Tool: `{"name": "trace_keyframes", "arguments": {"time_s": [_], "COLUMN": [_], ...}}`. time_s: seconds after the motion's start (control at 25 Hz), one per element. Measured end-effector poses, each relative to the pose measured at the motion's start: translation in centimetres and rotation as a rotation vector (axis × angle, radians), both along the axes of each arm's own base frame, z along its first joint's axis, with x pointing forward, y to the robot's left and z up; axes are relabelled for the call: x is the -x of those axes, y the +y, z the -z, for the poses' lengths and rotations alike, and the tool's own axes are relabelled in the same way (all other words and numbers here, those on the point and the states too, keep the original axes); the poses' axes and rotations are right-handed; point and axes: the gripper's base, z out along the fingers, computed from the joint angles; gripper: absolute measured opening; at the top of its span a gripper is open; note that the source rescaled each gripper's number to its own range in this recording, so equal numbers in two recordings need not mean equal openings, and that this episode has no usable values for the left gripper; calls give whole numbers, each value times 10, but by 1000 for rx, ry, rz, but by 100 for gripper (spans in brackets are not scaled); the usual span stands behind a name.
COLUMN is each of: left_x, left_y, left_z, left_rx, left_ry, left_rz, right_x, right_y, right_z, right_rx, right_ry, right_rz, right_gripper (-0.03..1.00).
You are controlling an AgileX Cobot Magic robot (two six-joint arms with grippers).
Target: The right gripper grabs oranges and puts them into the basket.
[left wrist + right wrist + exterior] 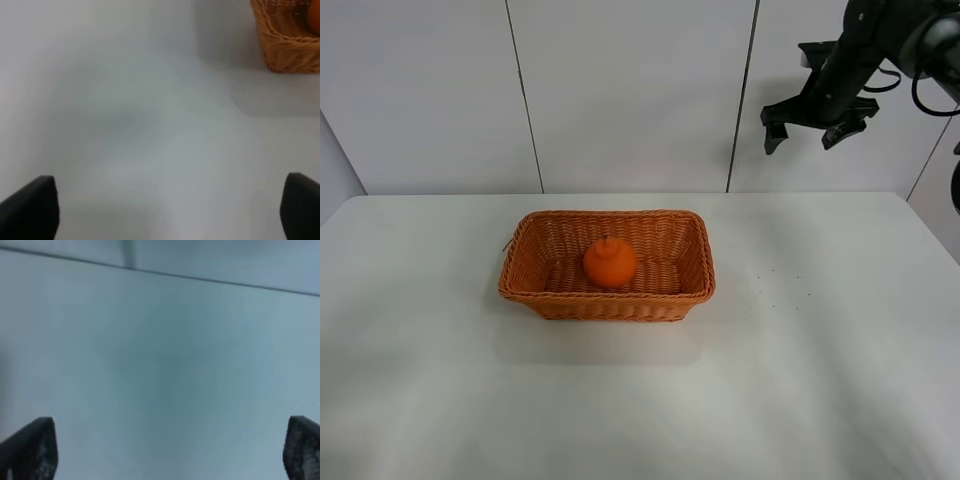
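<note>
Orange sits inside basket, well apart from right fingers, spread wide and empty.

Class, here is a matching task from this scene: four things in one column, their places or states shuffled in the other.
1 orange
2 basket
3 right gripper
4 table

a high up, open, empty
b in the basket
c white, under the basket
d woven, on the table

Pairs: 1-b, 2-d, 3-a, 4-c
</note>
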Motion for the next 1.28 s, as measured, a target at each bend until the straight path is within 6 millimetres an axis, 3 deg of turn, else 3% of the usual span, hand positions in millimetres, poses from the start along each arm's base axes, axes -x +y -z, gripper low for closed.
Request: {"name": "trace_keyframes", "arguments": {"time_s": [0.2,0.44,0.64,0.8,0.92,1.04,1.28], "left_x": [0,0,0,0,0,0,0], "left_y": [0,0,0,0,0,0,0], "left_z": [0,0,0,0,0,0,0], "left_rx": [0,0,0,0,0,0,0], "left_ry": [0,0,0,0,0,0,0], "left_rz": [0,0,0,0,0,0,0], "right_x": [-1,11,41,87,133,187,302], "right_y": [-29,-29,-28,-28,-29,-29,-30], "right_z": [1,-5,-15,-24,-28,-29,-9], "right_rx": [-1,-6,-7,-2,0,3,5], "right_ry": [3,31,89,160,217,267,347], "right_rz": [56,54,53,45,42,40,40], "right_gripper": [100,100,100,100,100,100,100]}}
